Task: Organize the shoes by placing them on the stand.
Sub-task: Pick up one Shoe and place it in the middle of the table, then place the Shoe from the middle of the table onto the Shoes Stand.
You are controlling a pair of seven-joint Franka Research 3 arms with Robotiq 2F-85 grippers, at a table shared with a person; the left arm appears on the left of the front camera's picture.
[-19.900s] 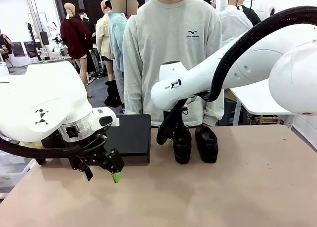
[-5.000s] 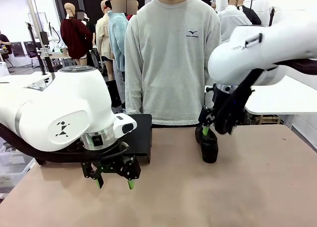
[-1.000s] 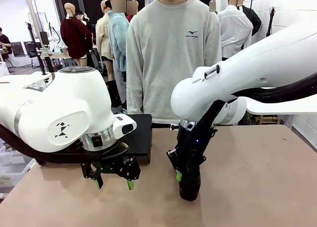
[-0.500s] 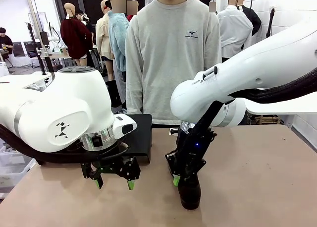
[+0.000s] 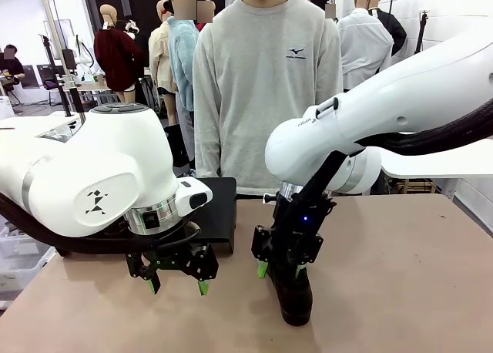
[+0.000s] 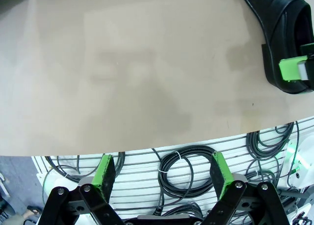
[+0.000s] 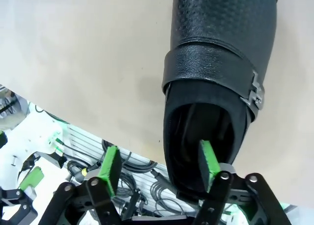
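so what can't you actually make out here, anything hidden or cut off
- Stand, front view: mostly hidden behind the left arm, so any shoes on it can't be seen.
- Shoe, right wrist view: toe cut off by the top edge.
- Shoe, left wrist view: cropped at the right edge.

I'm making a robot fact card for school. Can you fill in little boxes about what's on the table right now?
shoe: black shoe on the table, near the robot's edge
right gripper: fingers open, one inside the shoe's opening, one outside
left gripper: open, holding nothing
stand: black stand at the far side, partly behind the left arm
person: standing behind the table in a grey sweatshirt
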